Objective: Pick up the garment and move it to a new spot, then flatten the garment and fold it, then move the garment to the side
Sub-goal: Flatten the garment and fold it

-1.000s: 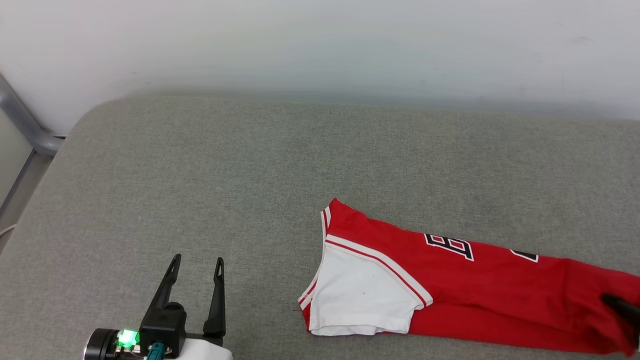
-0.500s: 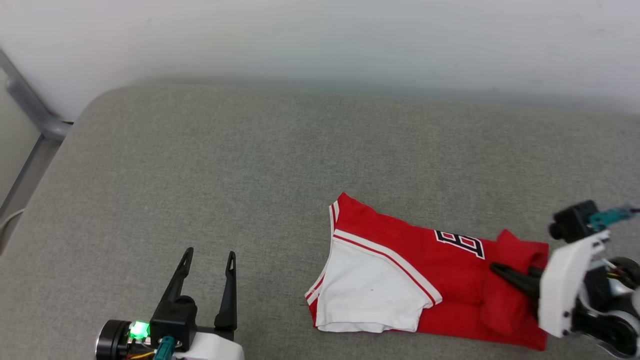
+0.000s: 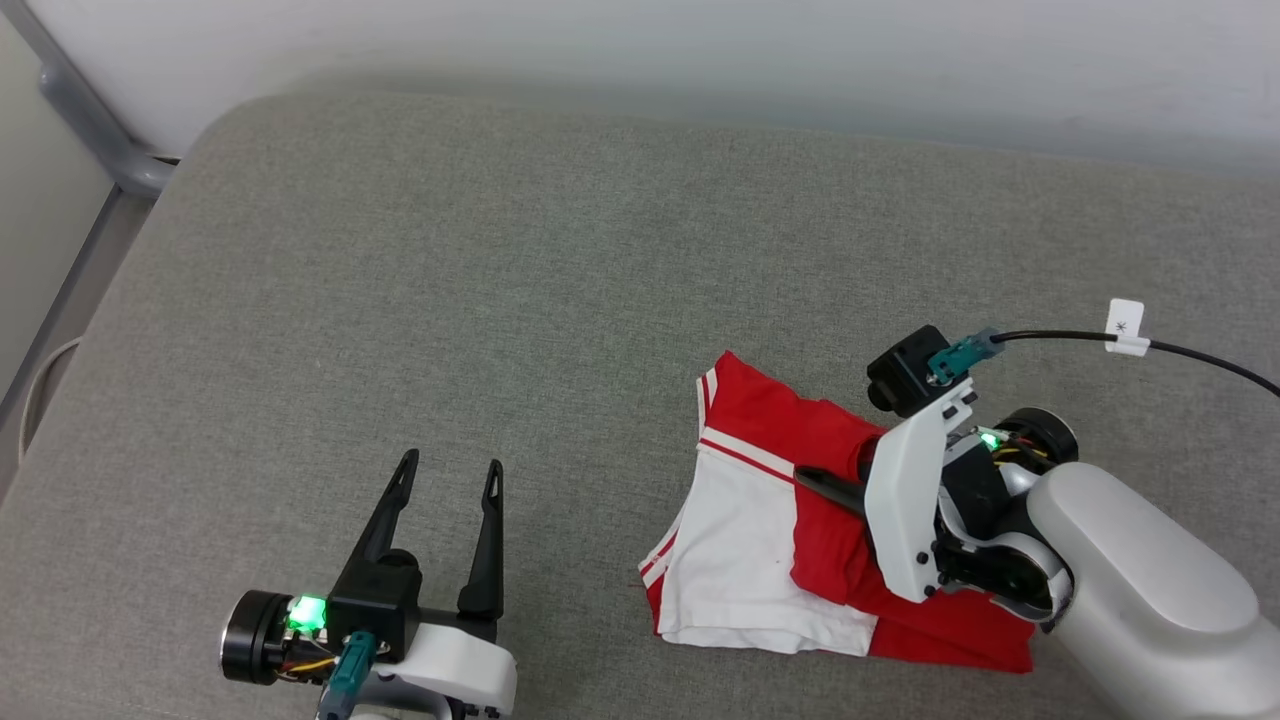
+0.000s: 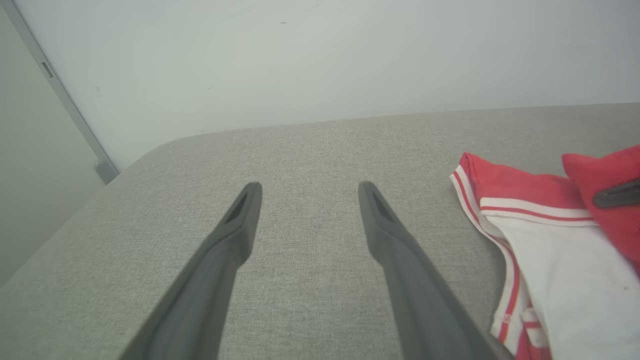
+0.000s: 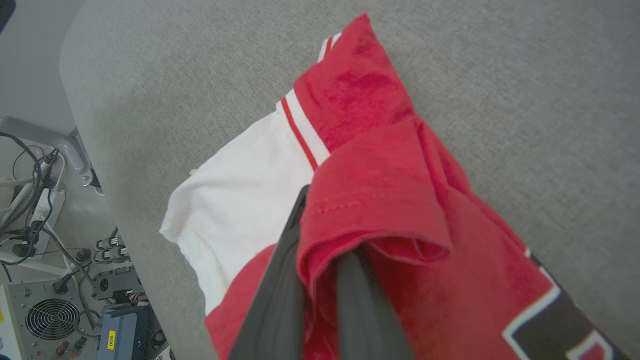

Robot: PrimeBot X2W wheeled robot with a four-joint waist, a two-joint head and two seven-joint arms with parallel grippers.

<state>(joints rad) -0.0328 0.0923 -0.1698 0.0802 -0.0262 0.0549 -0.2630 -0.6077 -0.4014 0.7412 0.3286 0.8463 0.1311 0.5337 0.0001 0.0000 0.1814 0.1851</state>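
The garment (image 3: 760,560), a red jersey with a white sleeve and red-and-white trim, lies on the grey cushion (image 3: 500,280) at the lower right of the head view. My right gripper (image 3: 815,482) is shut on the garment's red hem and holds that hem folded back over the white sleeve. In the right wrist view the red hem (image 5: 380,210) wraps over the shut fingers (image 5: 280,280), and part of a black white-outlined print shows at the lower right. My left gripper (image 3: 450,475) stands open over bare cushion, well left of the garment (image 4: 550,260). Between its fingers (image 4: 235,225) is nothing.
A white wall runs along the cushion's far edge, with a grey metal post (image 3: 90,120) at the far left corner. My right arm's black cable (image 3: 1180,352) hangs over the cushion at the right. Electronics and cables (image 5: 45,280) lie on the floor beyond the cushion's edge.
My right gripper has carried the red hem leftward over the garment, folding it shorter and covering the print. The head camera has shifted too. The left gripper stays open.
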